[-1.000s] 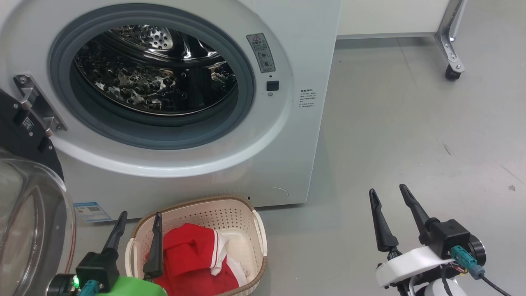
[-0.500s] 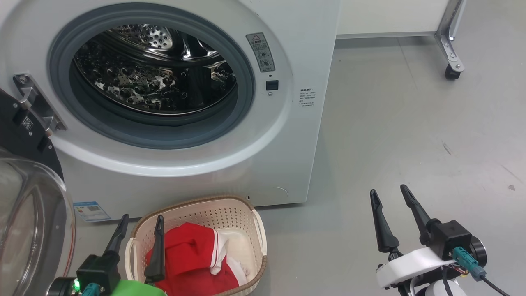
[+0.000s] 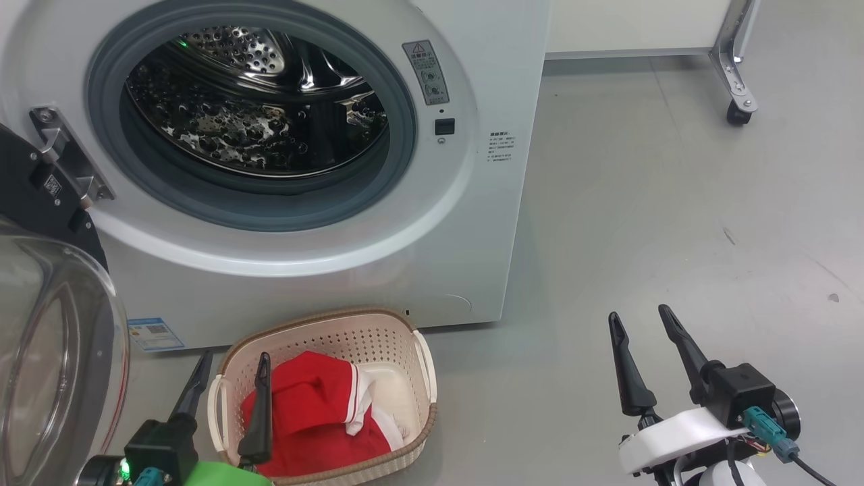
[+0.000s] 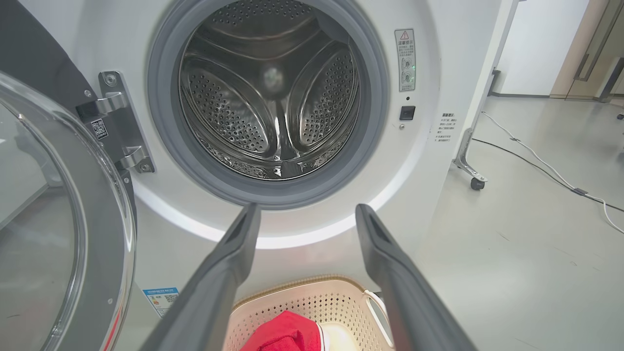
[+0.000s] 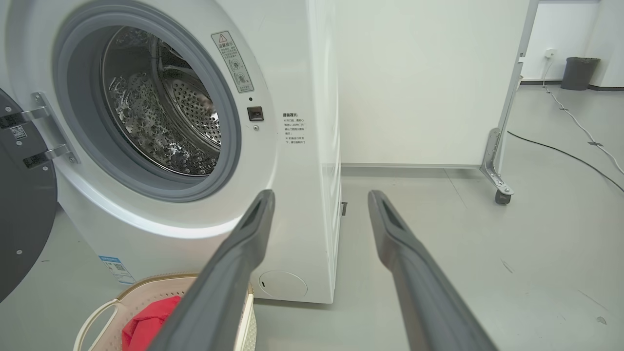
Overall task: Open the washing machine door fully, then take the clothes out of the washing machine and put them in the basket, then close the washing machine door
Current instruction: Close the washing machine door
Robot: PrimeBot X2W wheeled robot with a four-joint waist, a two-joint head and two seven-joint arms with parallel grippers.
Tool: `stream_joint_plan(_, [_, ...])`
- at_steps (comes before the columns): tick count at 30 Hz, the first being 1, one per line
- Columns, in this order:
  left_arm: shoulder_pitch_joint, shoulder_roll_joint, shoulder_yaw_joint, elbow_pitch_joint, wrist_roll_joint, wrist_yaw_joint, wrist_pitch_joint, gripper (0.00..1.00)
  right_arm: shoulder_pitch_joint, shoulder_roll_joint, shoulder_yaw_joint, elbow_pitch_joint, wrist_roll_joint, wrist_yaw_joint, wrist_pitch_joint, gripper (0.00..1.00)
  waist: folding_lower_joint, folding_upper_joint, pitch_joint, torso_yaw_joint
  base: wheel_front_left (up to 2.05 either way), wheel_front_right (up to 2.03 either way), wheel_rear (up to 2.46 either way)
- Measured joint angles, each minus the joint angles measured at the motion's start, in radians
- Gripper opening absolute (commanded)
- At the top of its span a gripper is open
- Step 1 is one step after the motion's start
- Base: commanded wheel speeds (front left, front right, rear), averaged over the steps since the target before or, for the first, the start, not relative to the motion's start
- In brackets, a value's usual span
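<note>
Since the clothes (image 3: 304, 412) lie as a soft red heap inside the basket (image 3: 317, 322), which stands on the floor (image 3: 675, 202) just in front of the washing machine (image 3: 472, 223), and the steel drum (image 3: 250, 135) looks empty, the piece left to handle is judged to be the washing machine door (image 3: 47, 351). It stands swung out at the machine's left, carried on a metal hinge (image 3: 64, 158), with its clear glass bowl bulging toward the robot.

The door is a rigid, probably fairly heavy part that will turn only about that hinge. The glass is smooth and rounded and the black frame glossy, so a pinch would likely slip. A flat push on the frame near its free rim, far from the hinge, seems the better hold, and it gives the most leverage.

The left gripper (image 3: 233, 356) hangs over the basket's left rim, just beside the door, its fingers spread wide and holding nothing. The right gripper (image 3: 638, 314) is equally wide and empty, over bare floor well apart from the machine.
</note>
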Motion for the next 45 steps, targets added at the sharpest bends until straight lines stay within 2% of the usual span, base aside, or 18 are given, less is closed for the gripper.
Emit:
stream_joint_plan(24, [0.022,0.004,-0.009,-0.055,-0.002,0.002,0.031,1.00,0.006,0.002,-0.008,-0.007,0.000,0.000,0.000,1.00,0.0000,0.0000,0.012,0.011,-1.05,1.05,0.00])
stream_joint_plan(45, [0.031,0.005,-0.009,-0.075,-0.002,0.002,0.038,1.00,0.006,0.002,-0.011,-0.010,0.000,0.001,0.000,1.00,0.0000,0.0000,0.015,0.016,-0.26,0.26,0.00])
